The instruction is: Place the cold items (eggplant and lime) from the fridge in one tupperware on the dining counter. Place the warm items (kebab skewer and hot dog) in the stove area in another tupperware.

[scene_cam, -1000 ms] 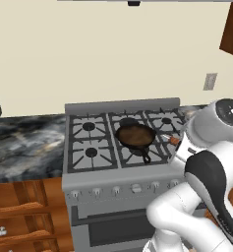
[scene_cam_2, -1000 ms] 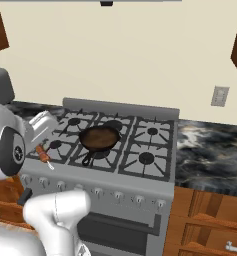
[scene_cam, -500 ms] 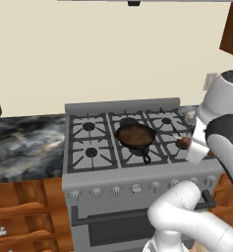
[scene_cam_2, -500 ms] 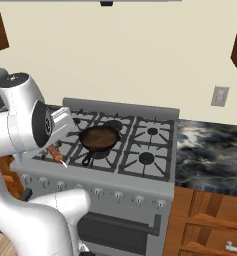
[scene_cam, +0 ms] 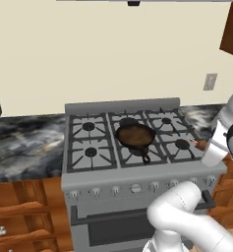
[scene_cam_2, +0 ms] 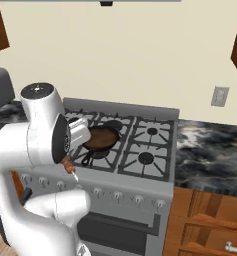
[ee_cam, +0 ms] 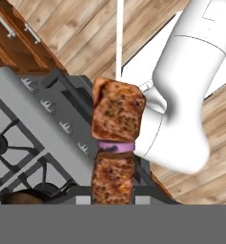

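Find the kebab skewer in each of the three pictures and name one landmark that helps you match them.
Left base view: the kebab skewer is at the right edge, over the stove's right front corner.
Right base view: at lower left, a small brown piece with a pale stick, just below the white arm.
Hand view: centre, two browned meat chunks with a purple slice between.
Shared landmark: the stove's knob row.

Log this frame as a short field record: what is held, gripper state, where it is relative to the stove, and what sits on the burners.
held item: kebab skewer, browned meat chunks with a purple piece between
gripper: shut on the skewer
gripper position: over the stove's front edge
stove: grey range, black grates
on burners: dark frying pan
counter: marbled top beside the stove
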Motion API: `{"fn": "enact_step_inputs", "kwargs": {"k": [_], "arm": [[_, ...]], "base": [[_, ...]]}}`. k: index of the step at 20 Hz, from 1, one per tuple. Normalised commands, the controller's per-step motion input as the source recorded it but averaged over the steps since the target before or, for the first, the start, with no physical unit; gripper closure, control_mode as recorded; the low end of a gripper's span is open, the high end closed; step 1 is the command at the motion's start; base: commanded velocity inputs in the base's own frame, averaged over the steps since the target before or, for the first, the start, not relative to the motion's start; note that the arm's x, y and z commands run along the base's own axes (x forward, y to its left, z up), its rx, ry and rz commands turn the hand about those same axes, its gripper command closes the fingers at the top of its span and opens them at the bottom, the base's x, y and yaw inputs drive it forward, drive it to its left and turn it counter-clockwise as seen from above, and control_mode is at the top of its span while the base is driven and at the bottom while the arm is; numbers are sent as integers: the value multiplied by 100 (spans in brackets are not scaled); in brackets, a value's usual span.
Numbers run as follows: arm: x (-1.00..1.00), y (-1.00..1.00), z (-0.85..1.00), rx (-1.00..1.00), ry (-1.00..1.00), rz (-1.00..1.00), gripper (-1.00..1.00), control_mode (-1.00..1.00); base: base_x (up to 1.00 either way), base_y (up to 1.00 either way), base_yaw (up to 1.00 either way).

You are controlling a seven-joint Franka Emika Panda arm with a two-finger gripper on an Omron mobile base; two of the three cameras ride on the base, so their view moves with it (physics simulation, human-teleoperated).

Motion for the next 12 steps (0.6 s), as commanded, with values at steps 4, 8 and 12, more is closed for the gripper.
{"fn": "enact_step_inputs", "kwargs": {"k": [4,8,12], "arm": [[0,0,0,0,0,0,100,100],[0,0,0,0,0,0,100,100],[0,0,0,0,0,0,100,100]], "base": [[-31,-9,24],[-41,3,40],[-43,6,53]]}}
